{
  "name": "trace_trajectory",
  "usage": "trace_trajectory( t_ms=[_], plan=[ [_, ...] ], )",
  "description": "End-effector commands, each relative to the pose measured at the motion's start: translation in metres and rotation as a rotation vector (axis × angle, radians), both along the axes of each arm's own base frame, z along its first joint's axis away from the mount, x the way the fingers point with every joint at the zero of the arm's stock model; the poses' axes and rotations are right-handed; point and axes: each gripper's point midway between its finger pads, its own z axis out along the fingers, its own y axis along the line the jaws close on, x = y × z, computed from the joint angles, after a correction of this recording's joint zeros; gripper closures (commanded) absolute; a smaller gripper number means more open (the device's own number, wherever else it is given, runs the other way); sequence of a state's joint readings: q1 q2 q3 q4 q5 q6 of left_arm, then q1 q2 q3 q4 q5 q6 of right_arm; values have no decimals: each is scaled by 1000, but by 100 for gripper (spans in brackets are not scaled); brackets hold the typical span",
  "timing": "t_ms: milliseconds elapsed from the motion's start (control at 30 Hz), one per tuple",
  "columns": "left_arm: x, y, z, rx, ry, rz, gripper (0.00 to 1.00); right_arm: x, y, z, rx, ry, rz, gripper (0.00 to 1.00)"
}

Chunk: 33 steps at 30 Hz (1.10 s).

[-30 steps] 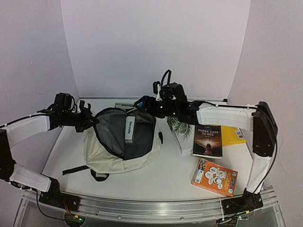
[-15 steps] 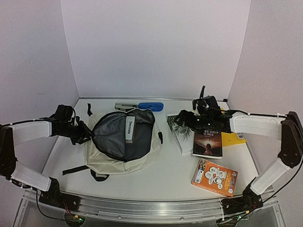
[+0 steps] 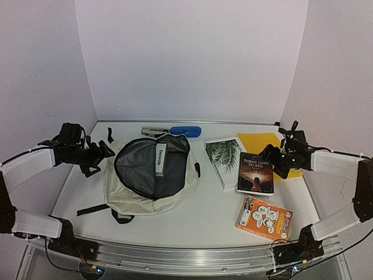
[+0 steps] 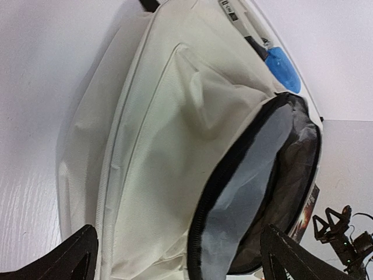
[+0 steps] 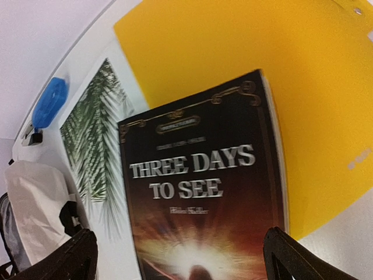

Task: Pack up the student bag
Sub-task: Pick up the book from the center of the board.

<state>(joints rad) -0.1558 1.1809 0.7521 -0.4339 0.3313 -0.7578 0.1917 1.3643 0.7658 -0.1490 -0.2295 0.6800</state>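
Left end effector spread wide, empty, beside the unzipped backpack (pale book inside); right end effector likewise, by the dark book.

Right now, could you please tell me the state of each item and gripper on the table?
student bag: unzipped, gaping, lying flat
Decorate book: inside the bag
left gripper: open, empty
right gripper: open, empty
Three Days to See book: closed, flat
palm-leaf book: closed, flat
orange book: closed, flat
yellow folder: lying flat
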Motion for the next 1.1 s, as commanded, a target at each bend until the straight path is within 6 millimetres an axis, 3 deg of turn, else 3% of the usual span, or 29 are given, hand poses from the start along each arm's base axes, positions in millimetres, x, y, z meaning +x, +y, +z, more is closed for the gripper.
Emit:
trace_trajectory(
  t_ms=[0,133,333,500,667,833,967,1067],
  plan=[
    [10,-5,49,-32,-125,-29,2,-14,-30,-9,-16,24,-44,2],
    [10,-15,76,-82,-208,-75,0,-32,-52,-34,2,86,-84,2],
    [11,-33,109,-179,-308,-163,0,-30,-30,-42,141,29,-5,7],
    [6,-44,136,-245,-384,-225,0,-34,-24,-62,170,69,18,27],
    [4,-46,138,-246,-388,-241,0,-38,-17,-74,222,101,17,56],
    [5,-47,136,-252,-387,-246,0,-41,-30,-78,222,106,-45,79],
    [7,-50,131,-265,-372,-256,0,-47,-30,-73,241,92,-64,90],
    [8,-52,132,-276,-371,-270,0,-47,-29,-58,270,54,-81,93]
  ],
)
